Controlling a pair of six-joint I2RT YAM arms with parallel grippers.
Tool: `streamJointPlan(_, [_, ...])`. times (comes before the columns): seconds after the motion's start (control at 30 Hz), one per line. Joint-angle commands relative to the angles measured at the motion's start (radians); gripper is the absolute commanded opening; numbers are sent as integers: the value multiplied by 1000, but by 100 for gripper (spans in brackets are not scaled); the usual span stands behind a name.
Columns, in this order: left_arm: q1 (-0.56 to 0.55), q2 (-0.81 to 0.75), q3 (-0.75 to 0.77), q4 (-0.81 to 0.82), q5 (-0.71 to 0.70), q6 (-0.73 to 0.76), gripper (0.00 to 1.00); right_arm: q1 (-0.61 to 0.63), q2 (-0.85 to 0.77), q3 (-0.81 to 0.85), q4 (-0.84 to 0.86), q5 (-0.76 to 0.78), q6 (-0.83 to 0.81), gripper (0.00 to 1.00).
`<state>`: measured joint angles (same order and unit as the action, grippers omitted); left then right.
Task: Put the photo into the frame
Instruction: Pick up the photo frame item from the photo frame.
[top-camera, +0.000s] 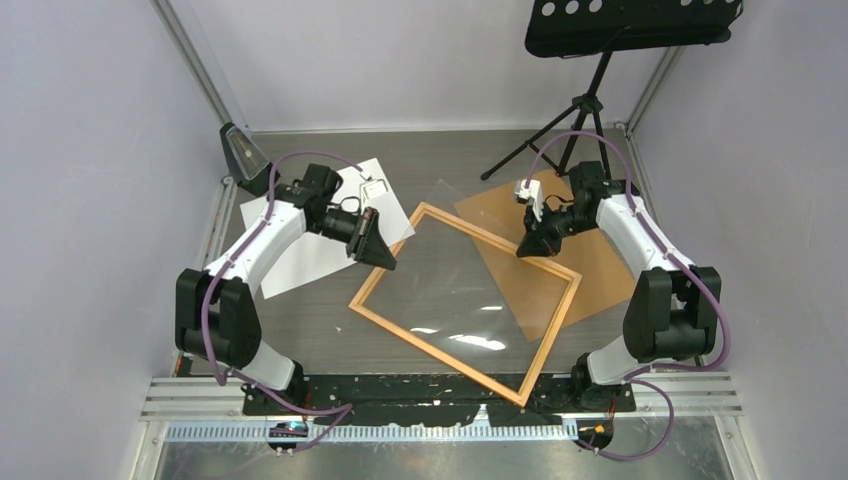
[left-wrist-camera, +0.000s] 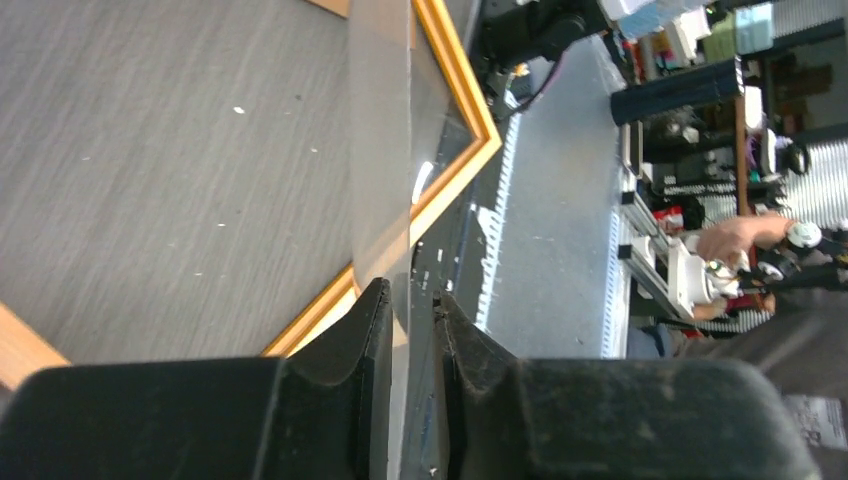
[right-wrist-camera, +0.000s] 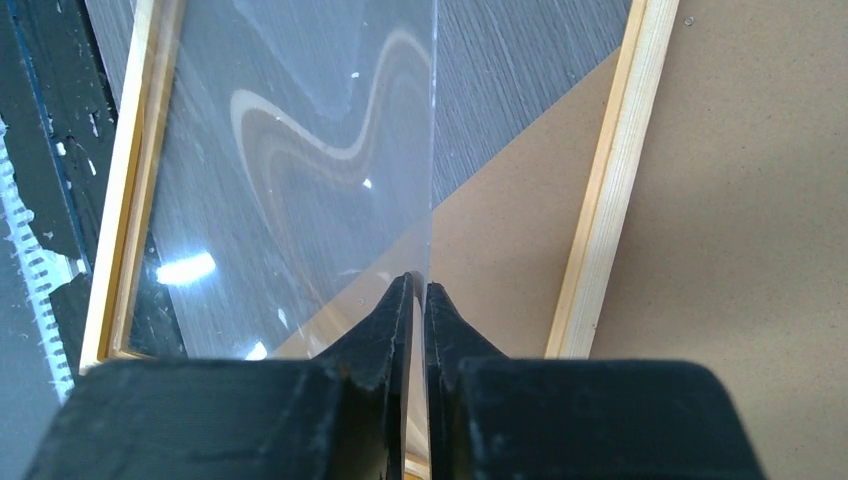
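The right pincer (right-wrist-camera: 420, 285) is closed tight on one edge of the clear sheet (right-wrist-camera: 300, 150), while the left pincer (left-wrist-camera: 412, 300) straddles the opposite edge, jaws a sliver apart, pressing it or not I cannot tell; holding both edges probably keeps the floppy sheet level. Just beneath and between the pincers lies the frame (top-camera: 435, 351), partly over the backing board (top-camera: 600, 265). The photo (top-camera: 318, 258) rests white side up behind the left pincer, under its arm, well apart from the right.

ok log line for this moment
left jaws: around clear sheet edge | right jaws: shut on clear sheet | photo: outside frame
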<state>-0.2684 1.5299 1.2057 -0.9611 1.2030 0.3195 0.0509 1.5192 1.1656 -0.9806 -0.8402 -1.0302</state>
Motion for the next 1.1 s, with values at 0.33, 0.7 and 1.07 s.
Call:
streamJointPlan(0.33, [6, 37, -23, 191, -144, -139, 29, 0, 4, 89, -71, 35, 30, 6])
streamJointPlan(0.7, [17, 69, -34, 240, -207, -205, 36, 2, 95, 201, -173, 40, 57, 6])
streamJointPlan(1.07, [17, 100, -43, 237, -191, -212, 10, 10, 152, 234, -195, 72, 68, 6])
